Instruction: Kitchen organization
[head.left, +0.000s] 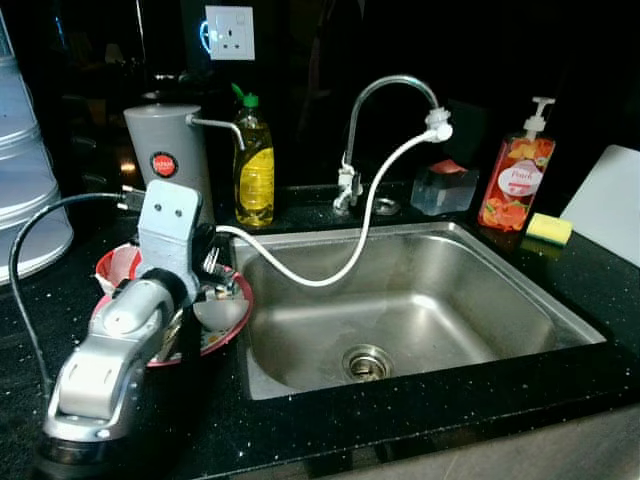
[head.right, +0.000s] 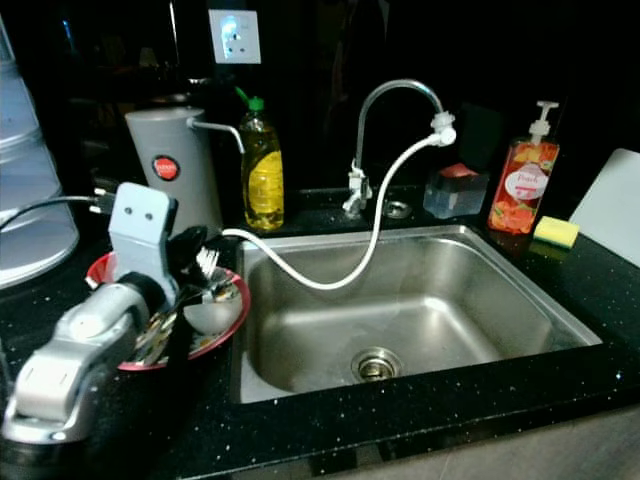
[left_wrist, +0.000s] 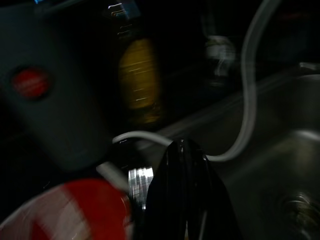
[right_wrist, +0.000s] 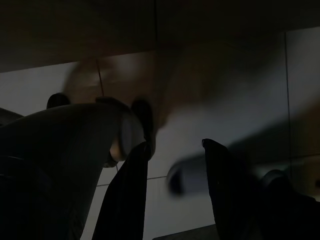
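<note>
Left gripper (left_wrist: 182, 150) is hovering over the red bowl (head.left: 228, 322) of cutlery, fingers pressed together, nothing visibly held. The bowl is sitting on the black bench (head.left: 420, 395) just beside the sink's (head.left: 440, 290) left rim. Right gripper (right_wrist: 175, 150) is hanging idle, fingers spread apart, empty. White hose (head.left: 370, 215) is draping into the sink.

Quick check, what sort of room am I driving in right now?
Most likely a home kitchen: a steel sink set in a black counter, a bottle of yellow dish soap beside the tap, and a red bowl holding cutlery.
</note>
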